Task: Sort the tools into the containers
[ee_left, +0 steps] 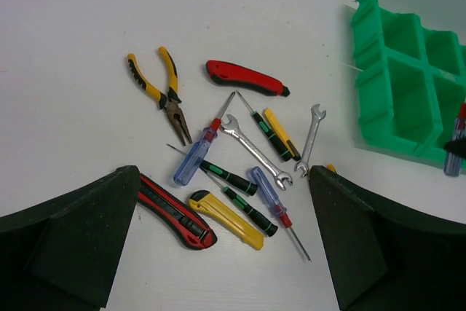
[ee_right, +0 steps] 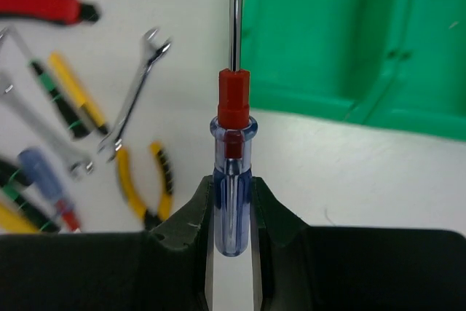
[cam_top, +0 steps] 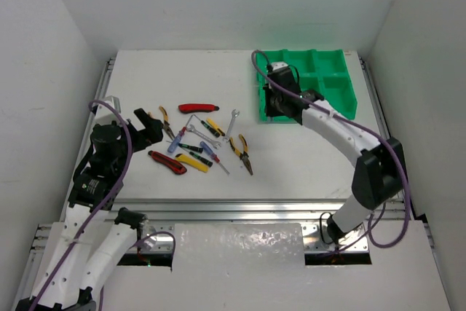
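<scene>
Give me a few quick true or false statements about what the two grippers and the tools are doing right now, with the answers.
1. The right gripper is shut on a blue-handled screwdriver. True.
2. The left gripper holds the yellow utility knife. False: it is open and empty, and the knife lies on the table.
3. The red utility knife lies inside the green tray. False: it lies on the table, apart from the tray.
4. Two yellow-handled pliers lie on the table, one near the left gripper and one nearer the tray. True.
</scene>
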Controlling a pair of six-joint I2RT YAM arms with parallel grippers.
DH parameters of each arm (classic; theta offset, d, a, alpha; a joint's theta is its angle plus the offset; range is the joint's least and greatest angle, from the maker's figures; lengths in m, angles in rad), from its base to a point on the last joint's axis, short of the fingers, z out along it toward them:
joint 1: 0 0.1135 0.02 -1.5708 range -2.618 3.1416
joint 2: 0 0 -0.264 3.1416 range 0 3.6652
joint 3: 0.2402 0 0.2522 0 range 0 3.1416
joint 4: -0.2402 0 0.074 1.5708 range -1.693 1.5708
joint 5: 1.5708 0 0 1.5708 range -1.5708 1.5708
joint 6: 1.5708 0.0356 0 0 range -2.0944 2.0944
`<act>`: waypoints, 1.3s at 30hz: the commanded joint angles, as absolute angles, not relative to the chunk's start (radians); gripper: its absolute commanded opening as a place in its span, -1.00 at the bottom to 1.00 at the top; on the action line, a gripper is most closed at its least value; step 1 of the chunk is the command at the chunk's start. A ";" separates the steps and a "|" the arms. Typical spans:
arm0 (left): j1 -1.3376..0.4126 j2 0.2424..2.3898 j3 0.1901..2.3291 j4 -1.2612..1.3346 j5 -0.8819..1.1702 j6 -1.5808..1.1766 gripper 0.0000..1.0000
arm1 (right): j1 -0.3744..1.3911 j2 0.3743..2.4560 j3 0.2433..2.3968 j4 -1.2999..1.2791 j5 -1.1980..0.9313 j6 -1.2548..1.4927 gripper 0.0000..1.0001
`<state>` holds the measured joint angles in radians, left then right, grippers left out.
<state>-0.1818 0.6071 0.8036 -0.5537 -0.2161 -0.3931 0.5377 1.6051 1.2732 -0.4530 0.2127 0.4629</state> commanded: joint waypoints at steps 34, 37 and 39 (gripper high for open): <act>-0.166 0.604 0.811 -0.518 -0.255 -0.388 0.99 | 0.806 1.917 1.403 -0.423 0.035 0.314 -0.09; -0.166 0.583 0.810 -0.517 -0.267 -0.393 0.99 | 0.865 2.020 1.495 -0.465 0.081 0.305 -0.10; -0.166 0.578 0.805 -0.517 -0.265 -0.393 1.00 | 0.882 2.061 1.550 -0.485 0.098 0.311 -0.14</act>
<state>-0.1795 0.6003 0.8028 -0.5449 -0.2485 -0.3904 0.8696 2.0190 1.4559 -0.4549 0.0494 0.3134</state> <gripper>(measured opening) 0.996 0.444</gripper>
